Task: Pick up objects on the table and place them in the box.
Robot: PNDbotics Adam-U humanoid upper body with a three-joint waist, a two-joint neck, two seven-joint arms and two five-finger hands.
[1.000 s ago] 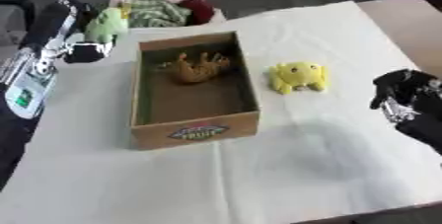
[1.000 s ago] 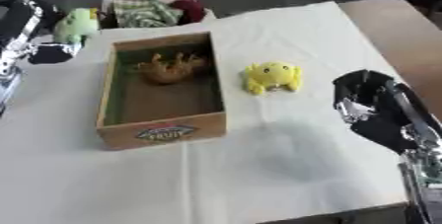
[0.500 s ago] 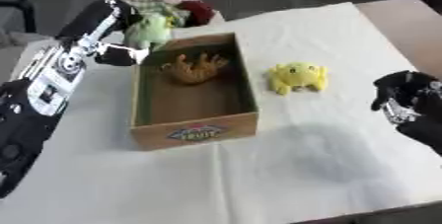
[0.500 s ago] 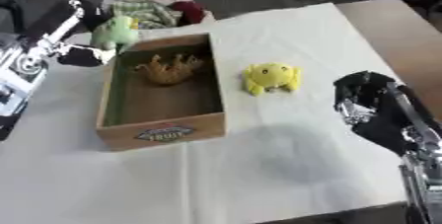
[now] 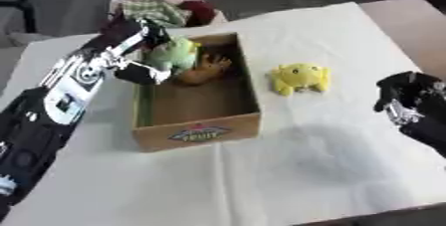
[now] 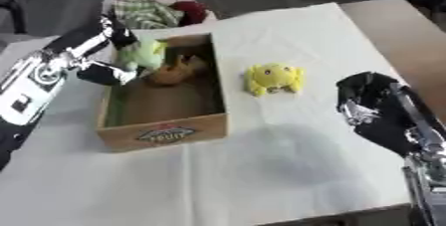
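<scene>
So the light green plush toy [image 5: 178, 53] is in the left hand [image 5: 144, 53], fingers wrapped round it, hanging over the far end of the open cardboard box [image 5: 198, 133] but not let go yet, I'd say. Inside the box there's already a brown plush animal [image 5: 205, 69] lying near the far wall. The yellow plush frog [image 5: 299, 77] sits on the white tablecloth [image 5: 287, 170] just right of the box, untouched. Right hand [image 6: 370, 100] waits further right with fingers curled, holding nothing.
</scene>
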